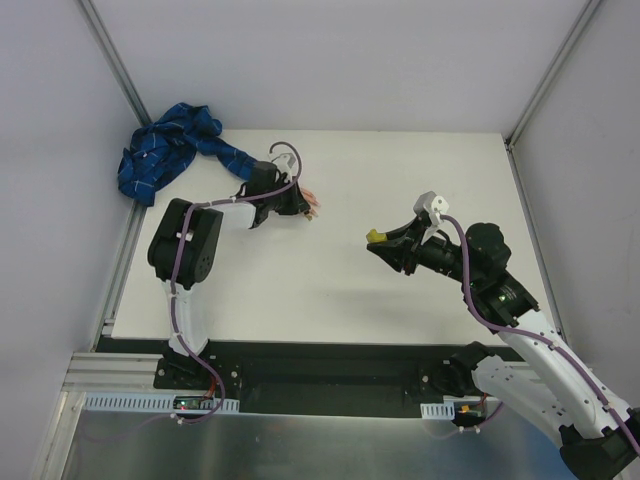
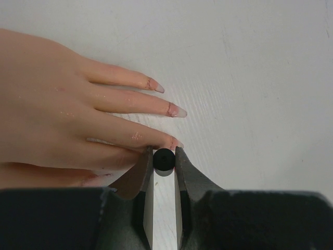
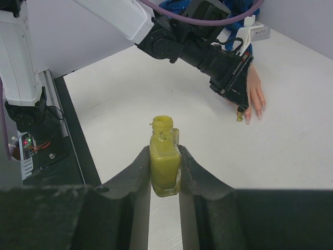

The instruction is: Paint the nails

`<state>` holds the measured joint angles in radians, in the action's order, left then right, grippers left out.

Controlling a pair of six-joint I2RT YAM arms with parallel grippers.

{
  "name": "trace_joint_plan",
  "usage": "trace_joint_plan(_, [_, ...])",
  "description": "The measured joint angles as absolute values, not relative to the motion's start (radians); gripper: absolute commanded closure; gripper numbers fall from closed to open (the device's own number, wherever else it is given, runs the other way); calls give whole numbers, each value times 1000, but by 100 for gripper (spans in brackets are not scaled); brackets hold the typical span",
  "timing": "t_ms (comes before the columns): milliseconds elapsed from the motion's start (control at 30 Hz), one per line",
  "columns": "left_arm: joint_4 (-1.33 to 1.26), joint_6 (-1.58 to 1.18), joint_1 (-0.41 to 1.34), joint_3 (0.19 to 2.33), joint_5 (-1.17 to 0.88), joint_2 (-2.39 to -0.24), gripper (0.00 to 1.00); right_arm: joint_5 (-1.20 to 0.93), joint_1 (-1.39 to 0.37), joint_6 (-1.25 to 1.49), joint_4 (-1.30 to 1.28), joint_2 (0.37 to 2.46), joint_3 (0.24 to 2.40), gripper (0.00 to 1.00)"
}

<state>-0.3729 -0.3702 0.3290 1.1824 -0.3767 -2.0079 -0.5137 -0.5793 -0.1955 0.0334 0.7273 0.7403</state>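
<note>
The mannequin hand (image 2: 67, 120) lies flat on the white table, its blue plaid sleeve (image 1: 170, 150) trailing to the back left. Its pinkish nails (image 2: 178, 111) point right. My left gripper (image 2: 164, 155) is shut on a black round brush cap (image 2: 164, 159), right at the tip of the lowest visible finger. In the right wrist view the brush's yellow tip (image 3: 239, 116) hangs beside the fingertips (image 3: 256, 112). My right gripper (image 3: 164, 159) is shut on an uncapped bottle of yellow polish (image 3: 164, 151), held upright above the table middle (image 1: 377, 237), apart from the hand.
The table's near edge with a black strip and the arm bases (image 1: 190, 375) runs along the front. Grey walls and metal frame posts (image 1: 115, 60) enclose the back and sides. The left arm (image 1: 185, 245) stretches over the table's left part.
</note>
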Motion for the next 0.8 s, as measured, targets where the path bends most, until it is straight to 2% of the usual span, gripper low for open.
trace_joint_plan(333, [-375,-382,340,1169,-359,-2006,100,-514,-579,-196,33,725,740,100])
trace_joint_plan(800, [-399,-439,306,1166,-463,-1907,100,-514,-579,-196,33,719,740,100])
